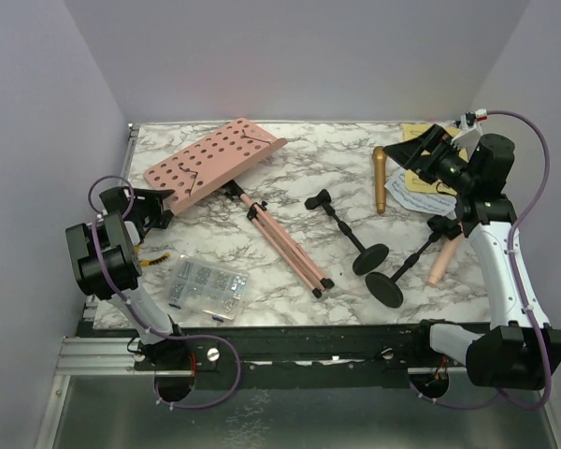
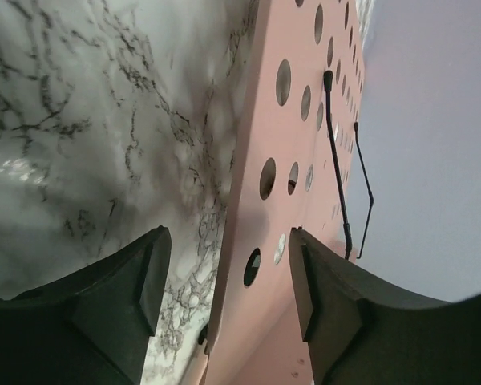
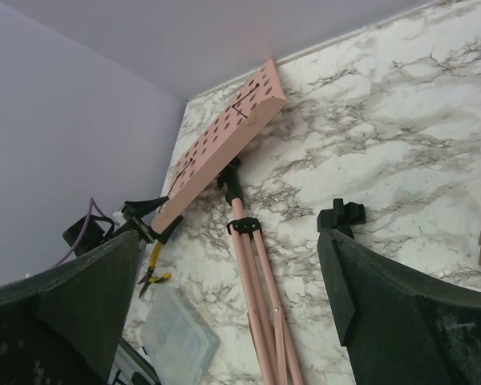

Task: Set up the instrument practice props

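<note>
The pink perforated music rack (image 1: 213,159) lies flat at the back left, its folded tripod legs (image 1: 285,245) pointing toward the front. My left gripper (image 1: 157,208) is open, its jaws on either side of the rack's near-left edge (image 2: 260,200) without closing on it. My right gripper (image 1: 419,150) is open and empty, held high over the yellow and white sheet-music pages (image 1: 419,198). The gold microphone (image 1: 380,178) and the pink microphone (image 1: 443,259) lie on the table. Two black round-based mic holders (image 1: 348,226) (image 1: 404,269) lie on their sides near them.
A clear compartment box of screws (image 1: 206,287) sits at the front left, with yellow-handled pliers (image 1: 155,261) beside it. Walls close in the back and both sides. In the right wrist view the rack (image 3: 224,132), its legs (image 3: 260,297) and one holder's clip (image 3: 341,215) show.
</note>
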{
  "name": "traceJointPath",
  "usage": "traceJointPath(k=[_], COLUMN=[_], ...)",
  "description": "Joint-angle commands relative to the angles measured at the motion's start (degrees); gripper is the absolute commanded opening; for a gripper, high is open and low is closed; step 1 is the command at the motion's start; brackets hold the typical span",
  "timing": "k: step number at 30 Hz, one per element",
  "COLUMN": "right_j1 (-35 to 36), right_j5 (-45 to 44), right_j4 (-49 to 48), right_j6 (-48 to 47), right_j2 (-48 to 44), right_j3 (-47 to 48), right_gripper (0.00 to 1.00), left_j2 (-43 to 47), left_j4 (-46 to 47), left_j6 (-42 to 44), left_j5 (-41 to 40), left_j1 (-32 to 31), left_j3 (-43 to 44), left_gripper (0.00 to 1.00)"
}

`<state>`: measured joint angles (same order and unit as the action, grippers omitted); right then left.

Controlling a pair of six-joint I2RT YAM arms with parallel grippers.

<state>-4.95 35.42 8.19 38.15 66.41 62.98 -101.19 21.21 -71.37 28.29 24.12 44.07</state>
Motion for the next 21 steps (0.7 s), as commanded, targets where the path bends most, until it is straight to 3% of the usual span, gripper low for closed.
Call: traceJointPath(k=[1,7,15,21], right_j1=[-0.2,-0.18,-0.17,-0.17], right_j5=[1.41,1.32,1.58,1.42], right_j4=[-1.01,-0.8,-0.6,-0.14], right_j6=[0.43,0.54,0.85,0.44], right_j2=[-2.04,-2.08,-2.16,-2.21], right_j3=[-0.35,-0.36,-0.48,-0.35], right_gripper=[1.0,1.0,1.0,1.0], left_j2=[-4.04,-7.66,-13.8,-12.38], left_j4=[12.47,18.98,33.11,35.79], left_j6=[-0.57,-2.42,-10.52,-11.09], left_j5=[6.62,7.89,11.4,12.21], left_j1=[-2.39,-4.17,-3.72,-3.73], left_j3=[1.75,1.68,0.18,0.02], left_gripper=[0.64,0.57,0.33,0.18])
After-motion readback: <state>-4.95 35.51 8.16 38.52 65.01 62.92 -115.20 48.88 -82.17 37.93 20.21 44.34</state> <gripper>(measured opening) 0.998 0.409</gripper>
